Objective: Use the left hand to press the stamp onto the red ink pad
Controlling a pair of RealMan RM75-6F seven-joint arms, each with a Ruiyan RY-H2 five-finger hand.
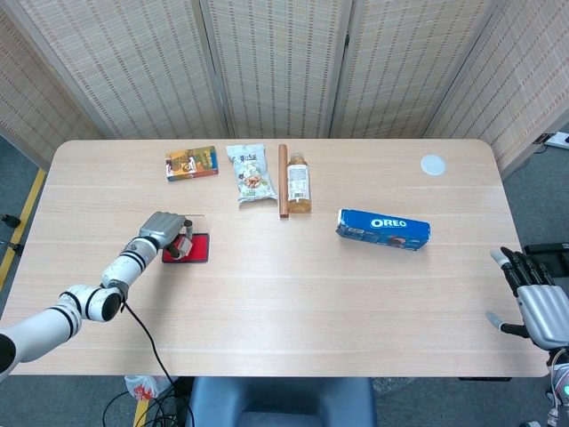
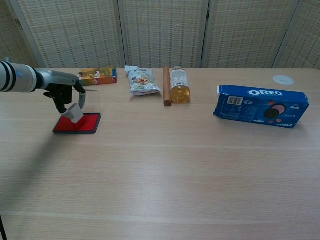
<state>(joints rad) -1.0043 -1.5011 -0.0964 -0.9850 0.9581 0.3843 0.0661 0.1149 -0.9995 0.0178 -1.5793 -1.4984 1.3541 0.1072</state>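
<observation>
1. At the lower right corner of the head view, the right hand [image 1: 540,307] is seen off the table edge, holding nothing, with the fingers spread.
2. At the left of the frame, the stamp [image 2: 76,113] is gripped by the left hand [image 2: 66,92] and is held tilted, its lower end just above the red ink pad [image 2: 77,123].
3. A clear lid [image 2: 90,99] is seen standing open behind the pad.
4. An Oreo box [image 1: 383,229] is lying at the centre right.
5. Along the far side, a small box [image 1: 191,163], a snack bag [image 1: 249,173], a brown stick [image 1: 283,181] and a bottle [image 1: 297,182] are lined up.

The left hand [image 2: 64,93] grips the stamp [image 2: 75,113], which is tilted with its lower end just above the red ink pad [image 2: 77,123] near the table's [image 2: 165,170] left side. Along the far edge lie a small colourful box [image 2: 97,76], a snack bag [image 2: 141,81], a wooden stick [image 2: 166,86] and a bottle [image 2: 179,85]. An Oreo box [image 2: 261,106] lies to the right, with a white disc [image 2: 283,79] behind it.
</observation>
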